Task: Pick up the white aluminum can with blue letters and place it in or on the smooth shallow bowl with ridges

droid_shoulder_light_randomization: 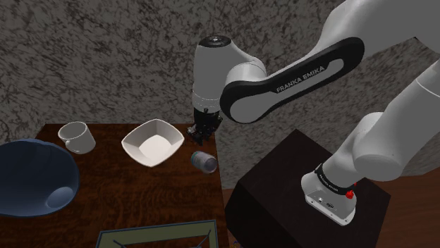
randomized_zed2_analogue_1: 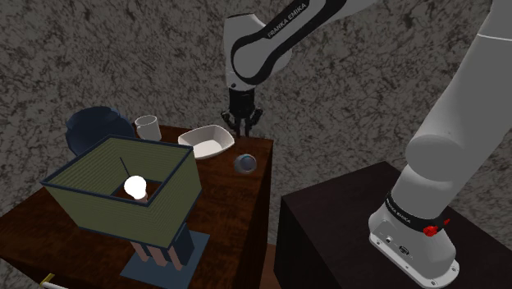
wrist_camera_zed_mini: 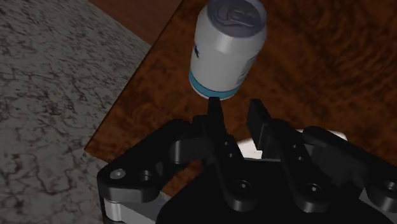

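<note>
Can (wrist_camera_zed_mini: 228,51), white with a blue band, lies seemingly on its side near the edge of the dark wooden worktop (droid_shoulder_light_randomization: 141,190), just beyond the gripper (wrist_camera_zed_mini: 236,108), whose fingers stand apart with nothing between them. Beside the can sits a white squarish bowl (droid_shoulder_light_randomization: 149,143); a mug (droid_shoulder_light_randomization: 76,136) and a big blue bowl (droid_shoulder_light_randomization: 28,176) stand farther off.

Dark brown wooden bench (droid_shoulder_light_randomization: 134,194). White mug (droid_shoulder_light_randomization: 76,136) upright near the far edge, just beside a large dark blue bowl (droid_shoulder_light_randomization: 28,172). Lamp with a square olive-green ribbed shade (randomized_zed2_analogue_1: 123,185), white bulb (randomized_zed2_analogue_1: 134,187) inside, blue base (randomized_zed2_analogue_1: 168,253). Mottled grey wall (droid_shoulder_light_randomization: 106,56) behind.
</note>
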Robot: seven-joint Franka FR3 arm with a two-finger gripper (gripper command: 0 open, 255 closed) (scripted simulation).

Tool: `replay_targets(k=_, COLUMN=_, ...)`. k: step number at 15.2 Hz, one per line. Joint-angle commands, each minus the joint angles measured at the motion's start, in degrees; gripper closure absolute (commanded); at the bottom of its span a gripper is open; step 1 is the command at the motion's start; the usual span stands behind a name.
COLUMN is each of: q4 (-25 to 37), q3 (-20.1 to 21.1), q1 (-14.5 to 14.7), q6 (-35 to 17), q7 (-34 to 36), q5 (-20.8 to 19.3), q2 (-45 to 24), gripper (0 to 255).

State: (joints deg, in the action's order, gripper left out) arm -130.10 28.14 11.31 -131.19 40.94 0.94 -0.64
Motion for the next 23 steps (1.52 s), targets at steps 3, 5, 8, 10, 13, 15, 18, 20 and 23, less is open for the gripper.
replay_targets(k=3, q4=0.3, q3=-0.1, q1=-0.1, q6=0.9, q7=-0.4, q5=0.4, q2=0.7, gripper=0)
replay_targets(k=5, q4=-3.5, q3=-0.4, q1=-0.5, q6=-4.5, q7=-3.0, q5=5.0, q2=-0.1, gripper=0)
replay_targets(k=8, q4=-8.1, q3=-0.4, q1=-0.9, q6=-12.4, q7=-8.1, q5=13.0, q2=-2.5, gripper=0)
replay_targets(k=10, q4=-10.5, q3=0.2, q1=-1.3, q6=-17.4, q7=-12.6, q5=19.4, q2=-5.0, gripper=0)
replay_targets(k=13, q4=-11.3, q3=1.0, q1=-1.5, q6=-21.6, q7=-14.8, q5=22.3, q2=-8.2, gripper=0)
replay_targets(k=15, q4=-11.2, q3=0.9, q1=-1.1, q6=-23.3, q7=-14.3, q5=21.7, q2=-10.0, gripper=0)
replay_targets(k=18, q4=-11.0, q3=0.6, q1=-0.3, q6=-25.8, q7=-13.7, q5=20.7, q2=-12.7, gripper=0)
replay_targets(k=20, q4=-10.9, q3=0.5, q1=-0.2, q6=-26.2, q7=-13.6, q5=20.5, q2=-13.3, gripper=0)
replay_targets(k=23, q4=-10.9, q3=0.5, q1=-0.2, q6=-26.2, q7=-13.6, q5=20.5, q2=-13.3, gripper=0)
